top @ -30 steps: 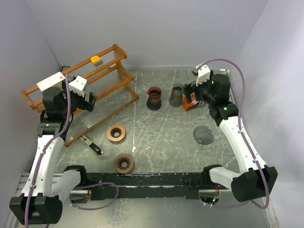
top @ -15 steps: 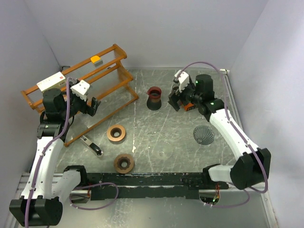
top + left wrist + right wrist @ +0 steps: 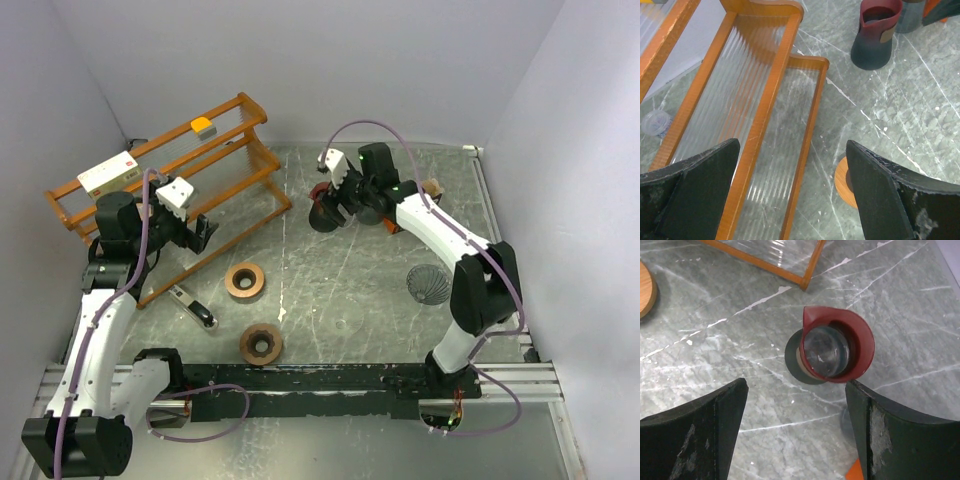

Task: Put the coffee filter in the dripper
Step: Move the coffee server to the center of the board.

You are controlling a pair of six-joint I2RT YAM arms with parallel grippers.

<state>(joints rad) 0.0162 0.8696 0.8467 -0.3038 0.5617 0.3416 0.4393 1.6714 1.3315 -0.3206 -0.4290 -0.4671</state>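
Observation:
The coffee filter (image 3: 429, 283), a ribbed grey cone, lies on the table at the right, away from both grippers. The dripper (image 3: 323, 205) has a red rim with a spout and a dark flared base, and stands at the back centre. In the right wrist view the dripper (image 3: 836, 345) shows glass inside, just ahead of my fingertips. My right gripper (image 3: 797, 425) is open with nothing between its fingers, hovering over the dripper (image 3: 875, 35) in the top view (image 3: 337, 203). My left gripper (image 3: 792, 185) is open and empty above the rack's lower edge.
A wooden rack (image 3: 170, 190) fills the back left. Two wooden rings (image 3: 244, 280) (image 3: 261, 343) and a dark-handled tool (image 3: 190, 305) lie in front of it. A clear glass piece (image 3: 345, 320) rests mid-table. An orange box (image 3: 398, 225) sits behind my right arm.
My right arm has swung left from the orange box to above the dripper, its fingers closing slightly. The left gripper has drifted a little right and down.

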